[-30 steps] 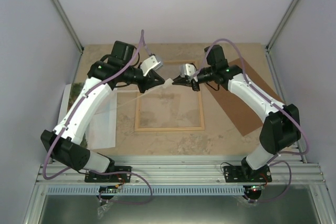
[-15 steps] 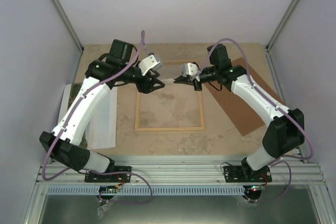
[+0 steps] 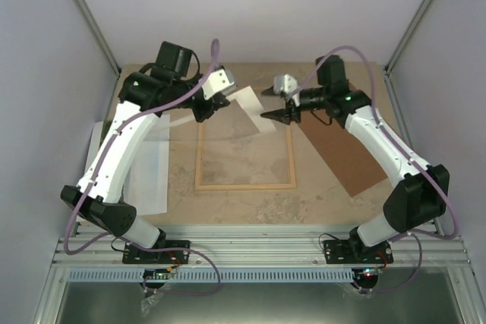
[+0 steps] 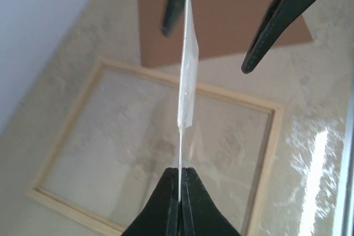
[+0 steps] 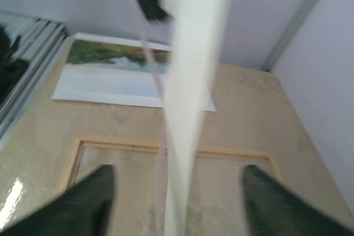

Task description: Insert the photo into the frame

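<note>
Here, left end effector (image 4: 180,169) clenched on thin white sheet (image 4: 188,81), right end effector (image 4: 209,51) open astride it.

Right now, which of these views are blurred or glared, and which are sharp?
Right wrist view: soft all over, the white sheet smeared into a streak, the right end effector fuzzy. Left wrist view: sharp, with bright glare on the table near its right edge. Top external view: crisp and evenly lit, the frame clearly outlined.
</note>
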